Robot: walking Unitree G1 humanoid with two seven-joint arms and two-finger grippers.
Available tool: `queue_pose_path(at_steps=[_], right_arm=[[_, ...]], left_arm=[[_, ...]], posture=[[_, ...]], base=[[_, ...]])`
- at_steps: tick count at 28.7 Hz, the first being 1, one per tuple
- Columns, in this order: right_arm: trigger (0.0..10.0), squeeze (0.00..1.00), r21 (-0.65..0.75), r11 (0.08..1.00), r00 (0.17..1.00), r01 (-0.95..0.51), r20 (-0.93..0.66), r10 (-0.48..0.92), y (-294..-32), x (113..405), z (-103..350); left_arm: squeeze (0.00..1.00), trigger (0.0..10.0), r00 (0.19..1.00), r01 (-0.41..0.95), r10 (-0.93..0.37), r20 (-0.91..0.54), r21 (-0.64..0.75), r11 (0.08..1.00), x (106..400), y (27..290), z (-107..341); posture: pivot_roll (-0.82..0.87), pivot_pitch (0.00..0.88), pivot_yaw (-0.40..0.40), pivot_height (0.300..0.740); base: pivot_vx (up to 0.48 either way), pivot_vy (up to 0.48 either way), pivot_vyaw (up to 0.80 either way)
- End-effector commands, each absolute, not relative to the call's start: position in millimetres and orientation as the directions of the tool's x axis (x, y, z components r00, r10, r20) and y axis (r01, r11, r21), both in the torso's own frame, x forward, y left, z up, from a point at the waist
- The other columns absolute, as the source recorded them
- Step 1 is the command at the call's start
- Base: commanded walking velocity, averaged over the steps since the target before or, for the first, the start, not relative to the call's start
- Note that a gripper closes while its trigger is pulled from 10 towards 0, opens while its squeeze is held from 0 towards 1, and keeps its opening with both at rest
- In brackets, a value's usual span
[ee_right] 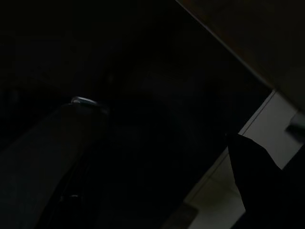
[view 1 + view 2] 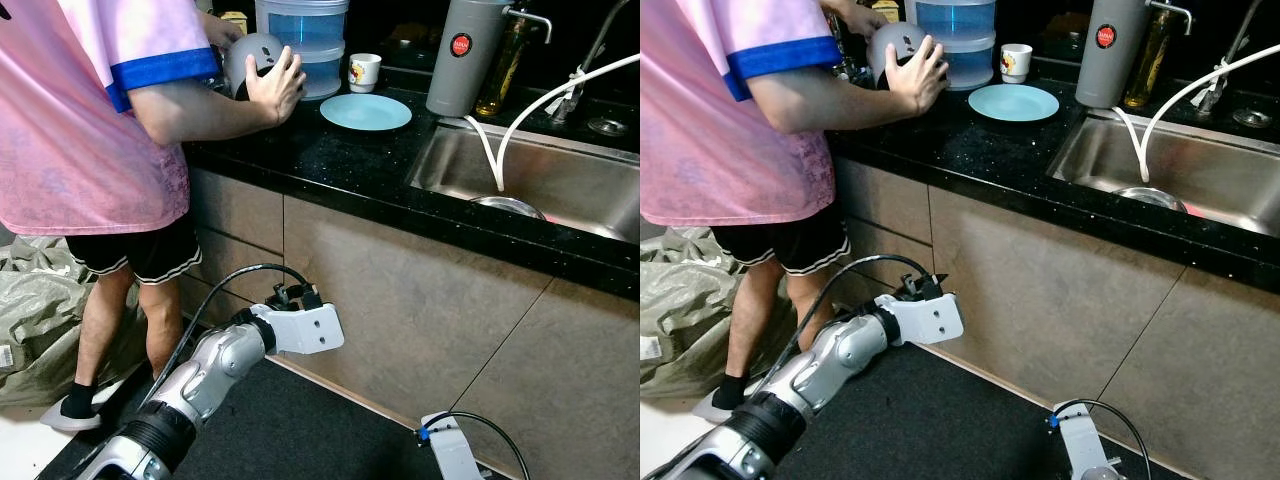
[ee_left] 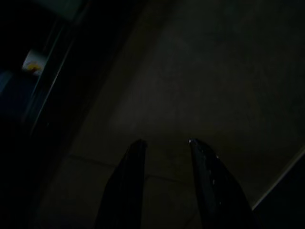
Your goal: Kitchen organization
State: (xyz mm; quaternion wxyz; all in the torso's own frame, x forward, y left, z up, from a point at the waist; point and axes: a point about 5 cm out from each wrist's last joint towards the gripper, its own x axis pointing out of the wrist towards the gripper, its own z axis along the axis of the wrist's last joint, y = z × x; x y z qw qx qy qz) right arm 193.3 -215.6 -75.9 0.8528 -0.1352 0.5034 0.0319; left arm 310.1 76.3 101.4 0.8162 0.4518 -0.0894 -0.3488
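Plate (image 2: 365, 111), pale blue, lies flat on the black bench (image 2: 330, 160) just beside the sink (image 2: 560, 180), in the head views, near a person's hand (image 2: 275, 85) gripping a grey rounded appliance (image 2: 248, 58). Left wrist view: the left end effector (image 3: 167, 148) is released, fingers apart, before the dim bench front. Right wrist view: too dark; I cannot tell the right end effector's state.

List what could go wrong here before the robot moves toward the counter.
1. A person stands at the counter, hand on a grey pot; raising the left arm beside their legs could strike them.
2. The plate and cup lie close to the person's hand; reaching for either risks a collision.
3. The left pincer points at the dark cabinet front, open and empty; lifting blindly could hit the counter edge.
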Motion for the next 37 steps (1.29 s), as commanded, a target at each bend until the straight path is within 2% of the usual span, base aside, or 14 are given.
queue_pose_path(at_steps=[1, 7, 10, 37], right_arm=[[10.0, 0.00, -0.188, 0.965, 0.460, -0.186, -0.884, -0.083, -217.4, 185.1, -79.8], [10.0, 0.00, -0.186, 0.964, 0.458, -0.188, -0.885, -0.081, -217.4, 183.9, -80.3], [10.0, 0.00, -0.183, 0.965, 0.460, -0.189, -0.885, -0.078, -217.3, 183.8, -80.3], [10.0, 0.00, -0.182, 0.963, 0.457, -0.201, -0.887, -0.072, -219.3, 181.3, -81.0]], left_arm=[[0.00, 10.0, 0.737, 0.491, -0.655, -0.165, 0.798, 0.351, 310.5, 74.5, 101.7], [0.00, 10.0, 0.736, 0.490, -0.657, -0.163, 0.797, 0.352, 309.0, 74.5, 101.3], [0.00, 10.0, 0.736, 0.490, -0.658, -0.161, 0.798, 0.352, 308.5, 74.3, 101.5], [0.00, 10.0, 0.734, 0.492, -0.661, -0.160, 0.795, 0.354, 305.3, 70.7, 99.1]], posture=[[0.13, 0.000, -0.011, 0.740], [0.13, 0.000, -0.014, 0.740], [0.12, 0.000, -0.016, 0.740], [0.12, 0.000, -0.022, 0.740]], base=[[0.000, 0.000, 0.00], [0.000, 0.000, 0.00], [0.000, 0.000, -0.79], [0.000, 0.000, 0.00]])
